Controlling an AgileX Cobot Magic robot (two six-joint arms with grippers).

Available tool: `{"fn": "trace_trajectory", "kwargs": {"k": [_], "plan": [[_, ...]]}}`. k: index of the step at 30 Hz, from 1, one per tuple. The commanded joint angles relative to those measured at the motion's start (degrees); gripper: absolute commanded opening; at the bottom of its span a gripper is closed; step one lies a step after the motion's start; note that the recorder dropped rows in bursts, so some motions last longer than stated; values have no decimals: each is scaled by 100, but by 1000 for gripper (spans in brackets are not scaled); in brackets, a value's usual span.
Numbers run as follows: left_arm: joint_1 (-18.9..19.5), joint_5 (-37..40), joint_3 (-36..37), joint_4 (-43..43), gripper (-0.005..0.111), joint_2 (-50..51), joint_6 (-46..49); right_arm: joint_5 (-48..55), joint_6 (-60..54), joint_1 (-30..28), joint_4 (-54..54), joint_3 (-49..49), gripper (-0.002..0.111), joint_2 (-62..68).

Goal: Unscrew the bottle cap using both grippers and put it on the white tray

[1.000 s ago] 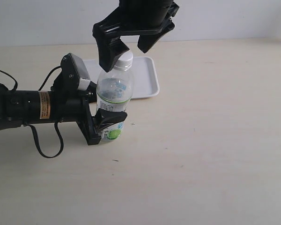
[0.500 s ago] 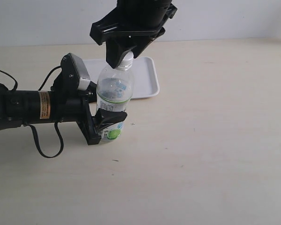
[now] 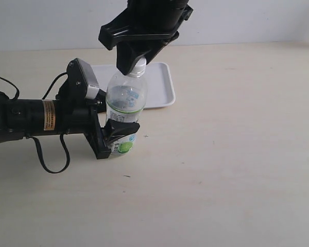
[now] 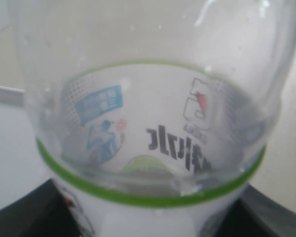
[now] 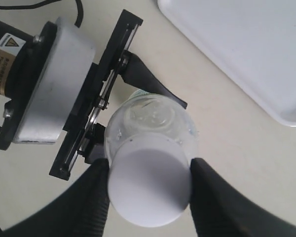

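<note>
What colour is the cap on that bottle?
White. The cap shows best in the right wrist view, seen from above.

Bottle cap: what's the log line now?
left hand: holds bottle | right hand: shut on bottle cap | white tray: no cap

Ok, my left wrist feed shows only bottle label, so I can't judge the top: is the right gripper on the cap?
Observer: Yes. In the right wrist view the right gripper has one finger pressed against each side of the bottle cap.
Operator: Is the cap on the neck?
Observer: It sits on top of the bottle; I can't tell whether it is loosened.
Operator: Where's the tray?
Observer: The white tray lies flat just behind the bottle, not touching it.
</note>
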Motion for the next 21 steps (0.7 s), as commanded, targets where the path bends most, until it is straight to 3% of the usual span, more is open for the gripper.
{"fn": "trace_trajectory", "kwargs": {"k": [1,13,21], "plan": [[-12,-188,-6,-99,0,-49,0,-30,-476,-10,3,-44,0,-42],[-12,-188,-6,-99,0,-49,0,-30,-3729,-10,3,-44,0,-42],[-12,-203,-6,-99,0,-49,-25,-30,-5304,-10,-50,-44,0,-42]]}}
